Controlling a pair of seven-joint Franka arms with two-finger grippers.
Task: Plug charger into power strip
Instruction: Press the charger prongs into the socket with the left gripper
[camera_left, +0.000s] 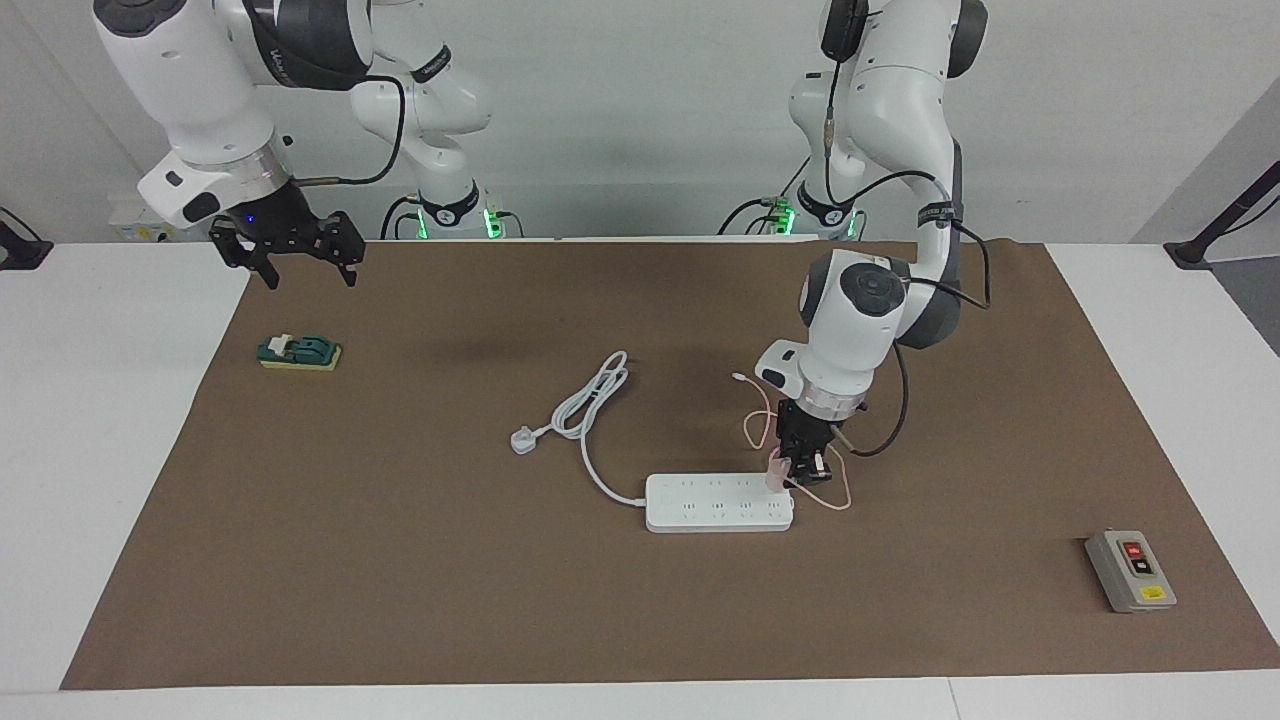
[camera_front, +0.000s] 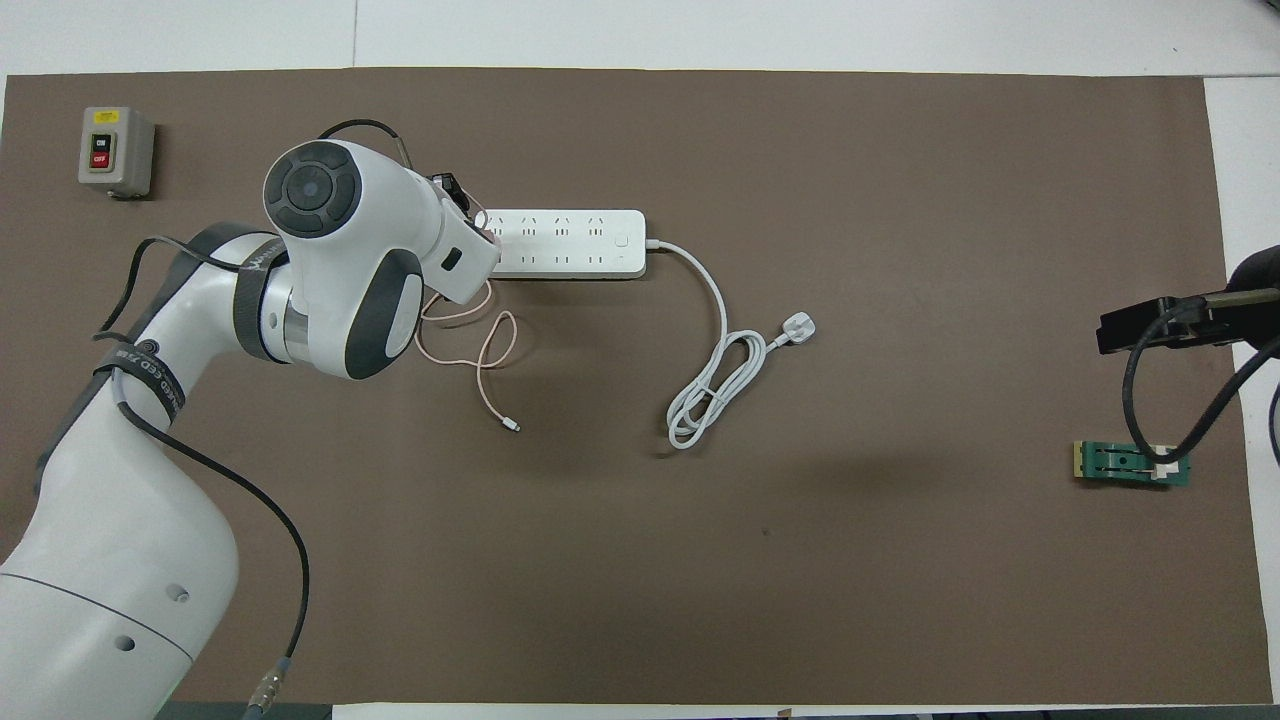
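While the right gripper (camera_left: 300, 262) waits with jaws spread above the tabletop, the left gripper (camera_left: 800, 470) clenches the charger (camera_left: 777, 469) over the power strip's (camera_left: 715, 503) end nearest the left arm.

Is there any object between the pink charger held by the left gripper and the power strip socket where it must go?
Nothing visible does. The left gripper holds the charger right over the power strip, at the end toward the left arm.
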